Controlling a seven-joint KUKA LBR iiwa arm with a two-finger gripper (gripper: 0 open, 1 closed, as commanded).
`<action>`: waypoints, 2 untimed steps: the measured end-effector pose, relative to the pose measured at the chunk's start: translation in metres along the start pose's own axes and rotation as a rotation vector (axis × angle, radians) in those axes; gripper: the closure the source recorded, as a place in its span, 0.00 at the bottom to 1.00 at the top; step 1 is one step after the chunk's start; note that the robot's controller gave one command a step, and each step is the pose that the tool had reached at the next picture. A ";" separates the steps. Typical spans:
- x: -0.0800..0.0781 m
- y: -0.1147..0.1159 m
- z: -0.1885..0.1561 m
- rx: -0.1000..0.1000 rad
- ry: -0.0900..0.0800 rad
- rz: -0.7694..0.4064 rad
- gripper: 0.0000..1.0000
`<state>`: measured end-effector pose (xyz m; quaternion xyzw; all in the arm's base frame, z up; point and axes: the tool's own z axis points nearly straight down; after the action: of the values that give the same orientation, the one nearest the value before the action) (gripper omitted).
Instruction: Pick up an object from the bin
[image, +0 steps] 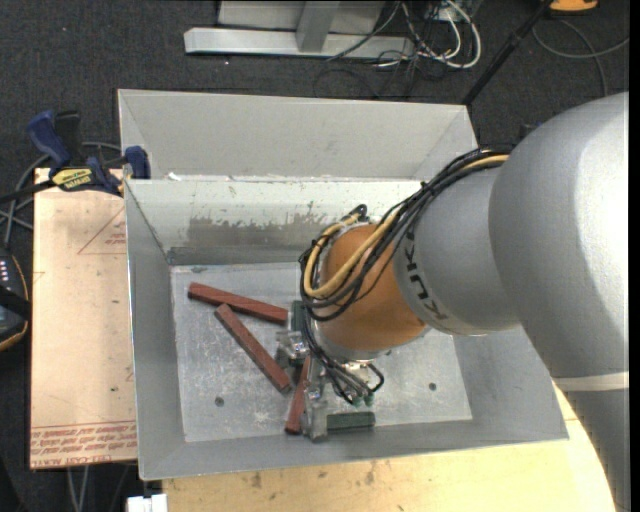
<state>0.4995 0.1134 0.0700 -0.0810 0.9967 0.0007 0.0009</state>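
Reddish-brown slim stick (295, 410), long and flat, claw (316, 420) just beside it

Arm (560, 240): broad, smooth, rounded casing in silver-grey. Dark lettering (412, 282) reading "KUKA" runs along the link next to the wrist. Wrist: glossy orange cover (365, 295), dome-shaped. Cable bundle (395, 220): black with cream and yellow strands, looped over the cover. Claw (316, 425): small bare-metal assembly with thin black wires (362, 380) at its side.
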 end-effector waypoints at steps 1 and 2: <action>0.009 -0.023 -0.001 -0.001 -0.001 -0.824 0.00; 0.007 -0.024 -0.004 0.002 -0.004 -0.823 1.00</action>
<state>0.4967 0.0890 0.0738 -0.4728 0.8812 -0.0005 0.0029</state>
